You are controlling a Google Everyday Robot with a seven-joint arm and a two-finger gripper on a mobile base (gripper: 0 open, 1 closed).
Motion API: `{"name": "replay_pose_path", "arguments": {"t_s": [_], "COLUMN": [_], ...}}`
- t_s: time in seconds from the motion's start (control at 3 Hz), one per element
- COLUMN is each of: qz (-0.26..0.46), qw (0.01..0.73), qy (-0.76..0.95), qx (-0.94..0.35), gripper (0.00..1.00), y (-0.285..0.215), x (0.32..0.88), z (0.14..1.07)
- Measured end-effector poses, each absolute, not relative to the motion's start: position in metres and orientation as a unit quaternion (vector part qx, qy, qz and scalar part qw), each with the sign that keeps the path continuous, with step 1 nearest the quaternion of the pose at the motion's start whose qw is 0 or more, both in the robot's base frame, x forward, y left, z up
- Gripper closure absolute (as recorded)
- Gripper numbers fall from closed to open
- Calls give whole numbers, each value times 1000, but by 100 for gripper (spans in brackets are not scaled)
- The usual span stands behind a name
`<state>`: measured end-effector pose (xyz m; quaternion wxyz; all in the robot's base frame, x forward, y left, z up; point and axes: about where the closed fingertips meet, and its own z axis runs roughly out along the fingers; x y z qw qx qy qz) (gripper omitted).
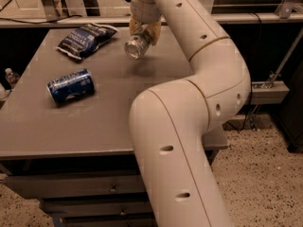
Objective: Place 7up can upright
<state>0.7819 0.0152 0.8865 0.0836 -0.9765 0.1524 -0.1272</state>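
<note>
The 7up can (136, 45) is a small silvery can held tilted in the air, its shiny round end facing me and down-left. It hangs above the far middle of the grey table (104, 122), casting a shadow under it. My gripper (144, 30) is shut on the 7up can from above, its tan fingers around the can's upper part. The white arm runs from the bottom centre up and bends back toward the gripper, hiding the table's right side.
A blue can (71, 86) lies on its side at the table's left. A dark blue snack bag (85, 39) lies at the far left. A water bottle (11, 75) stands off the table's left edge. Drawers (94, 188) sit below the tabletop.
</note>
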Motion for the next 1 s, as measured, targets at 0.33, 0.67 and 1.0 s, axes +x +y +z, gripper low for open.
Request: {"name": "replay_pose_path", "arguments": {"t_s": [0.33,0.67,1.0], "qz": [-89,-45,-12], "qw": [165,250,335], "qy": [131,97,54], "qx": [-974,-962,-941], "gripper": [100,100,100], "y": [15,14,12], "x": [752,727,706], "z": [908,917,928]}}
